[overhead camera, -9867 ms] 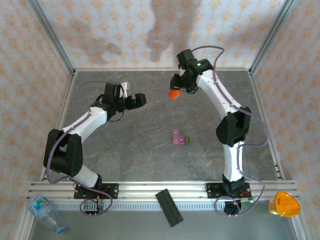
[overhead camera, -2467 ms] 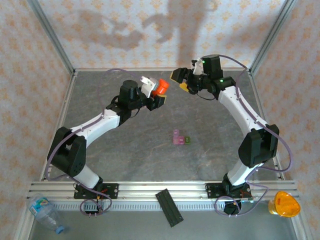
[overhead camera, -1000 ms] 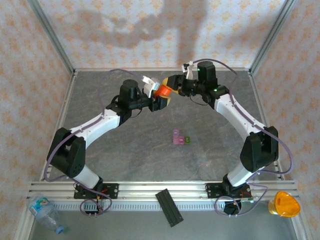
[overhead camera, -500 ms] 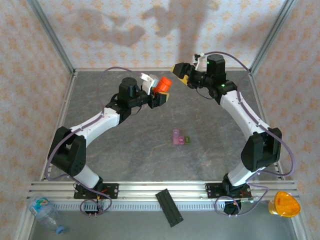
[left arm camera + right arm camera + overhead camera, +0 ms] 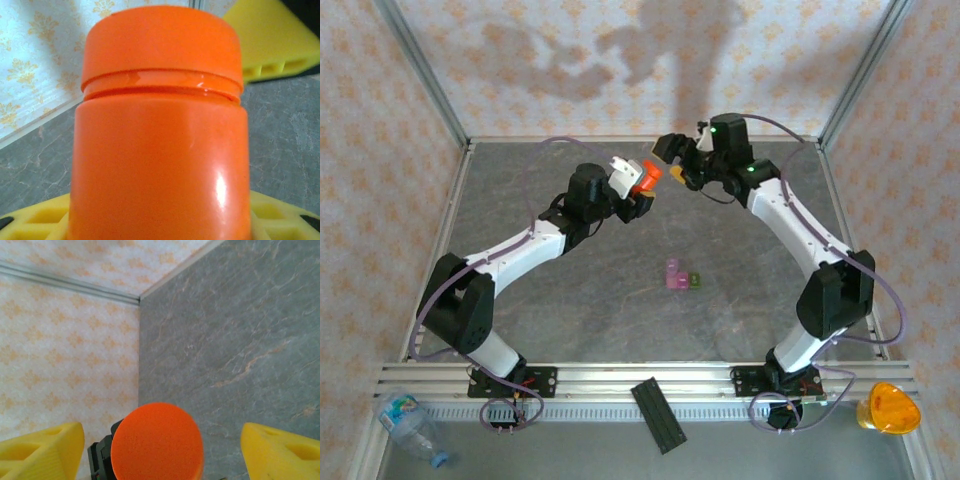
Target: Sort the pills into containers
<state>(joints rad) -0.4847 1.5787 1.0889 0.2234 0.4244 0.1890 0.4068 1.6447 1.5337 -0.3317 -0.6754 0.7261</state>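
Capped orange bottle (image 5: pixel 645 177) clamped in the left gripper (image 5: pixel 638 191). The right gripper (image 5: pixel 673 161), spread wide, faces its cap. Containers (image 5: pixel 680 277) rest on the surface (image 5: pixel 610 310), well apart from the bottle. Sorting apparently unstarted: uncapping and every pill remain.

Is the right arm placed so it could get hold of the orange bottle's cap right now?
Probably yes. The right gripper is open, its yellow fingers spread to either side of the cap, which faces it with nothing between. The left gripper holds the orange bottle by its body.
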